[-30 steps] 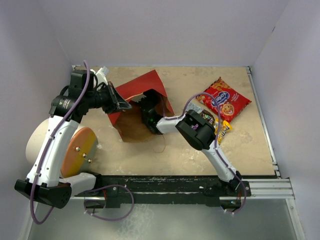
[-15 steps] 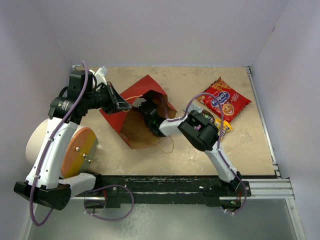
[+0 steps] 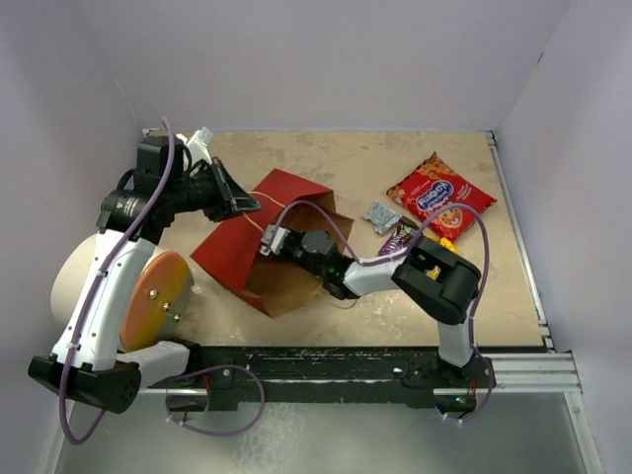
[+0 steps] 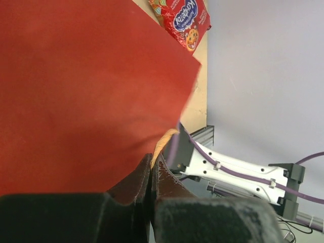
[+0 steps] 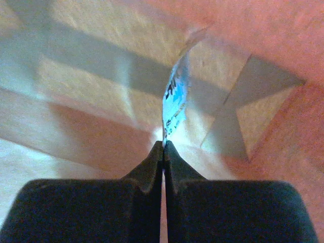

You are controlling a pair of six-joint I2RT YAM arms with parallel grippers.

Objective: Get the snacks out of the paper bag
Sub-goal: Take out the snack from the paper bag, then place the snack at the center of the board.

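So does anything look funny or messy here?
Yes. The paper bag lies tipped on its side, creased and slanted across the table, its cord handle pinched by the left jaws. The right jaws are inside it, pinching a blue packet.

Red paper bag lies open-mouthed; to its right, cookie bag, silver packet, purple packet.

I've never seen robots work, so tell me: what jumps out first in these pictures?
The big red paper bag at mid-table, its cord handle pinched by the left pincer. The right pincer reaches into it, shut on a blue-and-white packet. To the right lies a bright red cookie bag.
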